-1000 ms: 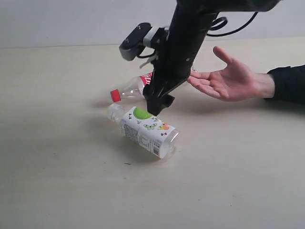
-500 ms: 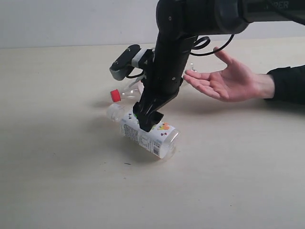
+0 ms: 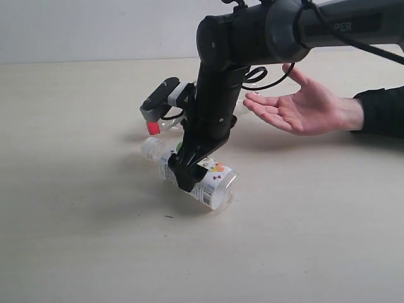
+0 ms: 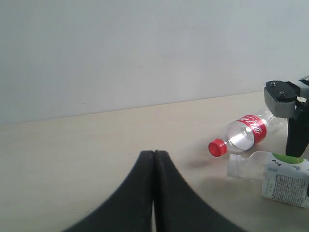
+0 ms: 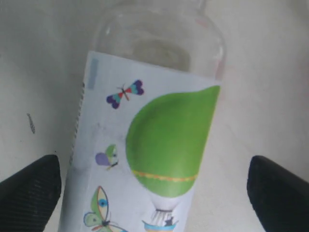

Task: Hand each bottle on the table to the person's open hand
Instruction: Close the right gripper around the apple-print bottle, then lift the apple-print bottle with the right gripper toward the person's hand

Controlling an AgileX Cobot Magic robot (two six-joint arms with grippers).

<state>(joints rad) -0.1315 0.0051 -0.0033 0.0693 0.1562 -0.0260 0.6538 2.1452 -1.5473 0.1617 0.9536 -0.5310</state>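
Observation:
A white-capped bottle with a white-and-green label [image 3: 211, 184] [image 5: 154, 145] [image 4: 285, 176] lies on its side on the table [image 3: 76, 240]. My right gripper [image 3: 187, 179] [image 5: 154, 193] is down over it, open, one finger [image 5: 31, 186] on each side with gaps to the label. Behind it lies the clear bottle with the red cap [image 3: 153, 127] [image 4: 244, 134], mostly hidden by my arm in the exterior view. The person's open hand [image 3: 297, 108] waits palm up at the right. My left gripper [image 4: 154, 155] is shut and empty. The yellow bottle and the second white-capped bottle are out of view.
My right arm [image 3: 218, 95] reaches in from the upper right, between the bottles and the hand. A pale wall [image 3: 95, 28] runs behind the table.
My right gripper has come down and to the left, from above the bottle's label to straddling it. The hand and both bottles have stayed put.

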